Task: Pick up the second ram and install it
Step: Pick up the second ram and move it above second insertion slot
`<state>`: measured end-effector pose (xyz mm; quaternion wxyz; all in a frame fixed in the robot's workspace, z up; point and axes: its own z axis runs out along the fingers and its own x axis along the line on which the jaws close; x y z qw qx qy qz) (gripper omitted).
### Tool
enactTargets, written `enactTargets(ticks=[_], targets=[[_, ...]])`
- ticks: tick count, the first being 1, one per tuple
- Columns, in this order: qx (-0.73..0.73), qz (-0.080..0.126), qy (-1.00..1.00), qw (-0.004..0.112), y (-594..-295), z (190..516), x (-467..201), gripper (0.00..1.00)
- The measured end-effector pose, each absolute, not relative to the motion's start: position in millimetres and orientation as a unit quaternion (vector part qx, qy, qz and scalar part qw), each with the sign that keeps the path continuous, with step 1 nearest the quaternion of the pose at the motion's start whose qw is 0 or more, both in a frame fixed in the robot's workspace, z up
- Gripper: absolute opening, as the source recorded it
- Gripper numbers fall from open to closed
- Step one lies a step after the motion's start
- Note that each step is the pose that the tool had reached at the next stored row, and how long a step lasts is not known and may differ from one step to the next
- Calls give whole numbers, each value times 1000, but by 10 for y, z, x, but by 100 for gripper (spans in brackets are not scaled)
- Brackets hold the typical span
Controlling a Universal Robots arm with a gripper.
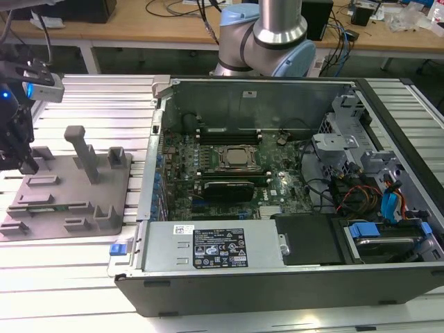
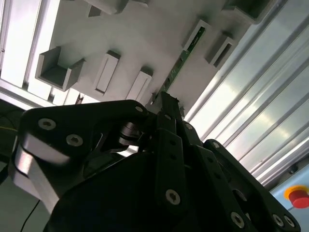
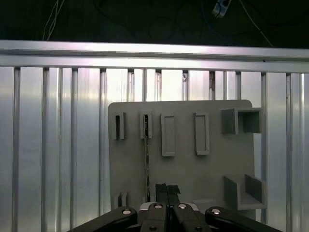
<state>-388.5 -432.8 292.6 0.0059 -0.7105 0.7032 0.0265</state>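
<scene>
The second ram (image 3: 146, 159) is a thin green stick standing on edge in a slot of the grey holder tray (image 3: 212, 164). It also shows in the second wrist view as a green strip (image 2: 184, 55), and in the exterior view as a thin line in the tray's second slot (image 1: 61, 207) row from the front. My gripper (image 3: 167, 189) hangs above the tray with its fingertips (image 2: 166, 104) pressed together and nothing between them. The stick lies just beside the fingertips, apart from them. In the exterior view the gripper (image 1: 28, 165) is at the far left, over the tray's left end.
The open computer case (image 1: 277, 291) lies to the exterior view's right of the tray (image 1: 104, 222), with the CPU socket (image 1: 239, 158) mid-board and memory slots (image 1: 229, 132) behind it. Upright posts (image 1: 82, 149) rise from the tray. The arm's base (image 1: 267, 35) stands behind the case.
</scene>
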Motion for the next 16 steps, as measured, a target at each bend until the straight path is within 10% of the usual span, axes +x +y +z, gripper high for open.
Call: enactTargets(ticks=[16], targets=[[-710, 32, 703, 12, -4491, 2513, -3953, 8]])
